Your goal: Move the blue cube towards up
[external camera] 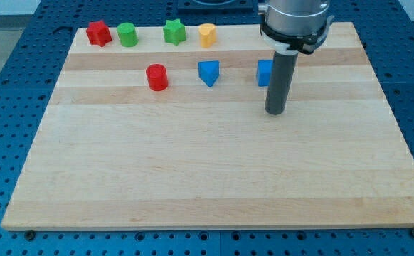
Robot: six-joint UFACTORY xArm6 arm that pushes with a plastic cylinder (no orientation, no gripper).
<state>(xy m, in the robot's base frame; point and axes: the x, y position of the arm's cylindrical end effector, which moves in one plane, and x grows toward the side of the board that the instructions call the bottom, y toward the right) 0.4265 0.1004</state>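
Camera view, read from its left: a red star block [99, 33] and a green cylinder [126, 34] sit along the top edge of the wooden board [193, 178], with a red cylinder [156, 77] lower down, then a green star block [174, 31], a yellow block [207, 35] (its shape is hard to make out) and a blue triangular block [208, 72]. Right of those is the blue cube [264, 72], in the upper part of the board, and my tip [275, 112] rests just below it and a touch to its right. The rod has no jaws and holds nothing; it can only shove. To do this step well, I judge the tip should come squarely under the cube's middle, a little further to the view's left, before driving toward the view's top, since an off-centre push would likely spin the cube or let it slip off sideways. The path above it looks free, the yellow block being well off to the left. The rod covers the cube's right part, so I cannot tell whether tip and cube touch, and the arm's housing is cut off at the top of the view.
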